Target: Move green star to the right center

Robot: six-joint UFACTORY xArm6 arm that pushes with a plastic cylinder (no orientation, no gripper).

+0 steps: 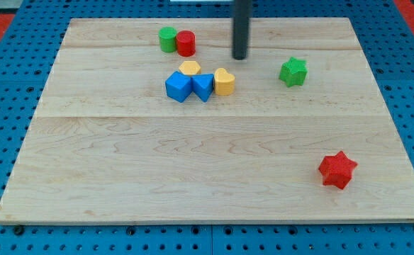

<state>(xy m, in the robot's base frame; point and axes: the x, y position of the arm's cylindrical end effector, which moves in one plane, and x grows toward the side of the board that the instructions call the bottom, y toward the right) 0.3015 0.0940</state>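
Observation:
The green star (293, 71) lies on the wooden board (214, 177) at the upper right. My tip (240, 57) is the lower end of a dark rod that comes down from the view's top. It stands to the left of the green star, apart from it, with a clear gap between. It is low over the board, just behind the yellow heart-shaped block (224, 81) and touches no block.
A green cylinder (167, 39) and a red cylinder (186, 43) stand together at the upper left. Below them cluster a yellow hexagon (190, 68), a blue cube (178, 86) and a blue block (203, 86). A red star (337, 170) lies at the lower right.

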